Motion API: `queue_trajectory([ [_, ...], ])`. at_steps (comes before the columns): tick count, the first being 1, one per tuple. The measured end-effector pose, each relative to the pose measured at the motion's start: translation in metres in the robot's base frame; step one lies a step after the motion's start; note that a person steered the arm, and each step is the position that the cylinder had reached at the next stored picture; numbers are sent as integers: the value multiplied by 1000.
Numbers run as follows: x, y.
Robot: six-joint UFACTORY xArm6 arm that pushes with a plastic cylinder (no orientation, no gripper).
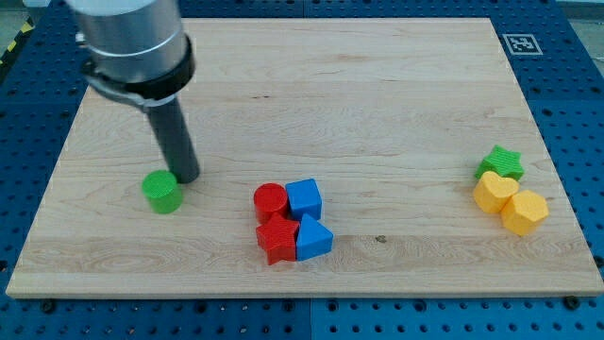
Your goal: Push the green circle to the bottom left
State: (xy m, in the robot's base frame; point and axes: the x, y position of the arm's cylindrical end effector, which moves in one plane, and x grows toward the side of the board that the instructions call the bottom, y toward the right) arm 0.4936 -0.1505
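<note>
The green circle point(162, 192) is a small green cylinder on the wooden board point(302, 85), at the view's left, a little below mid-height. My tip point(186, 178) is the lower end of the dark rod and stands just to the upper right of the green circle, touching or almost touching it. The rod rises to the grey arm at the view's top left.
A red cylinder point(270, 200), a blue cube point(304, 197), a red block point(277, 238) and a blue triangular block point(313, 238) cluster at the bottom centre. A green star point(501, 162), a yellow heart point(494, 192) and a yellow hexagon point(525, 212) sit at the right.
</note>
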Motion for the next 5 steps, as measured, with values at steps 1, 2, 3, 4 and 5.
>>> queue_trajectory([
  [1,10,-20],
  [2,24,-41],
  [3,41,-42],
  [4,42,-11],
  [5,46,-6],
])
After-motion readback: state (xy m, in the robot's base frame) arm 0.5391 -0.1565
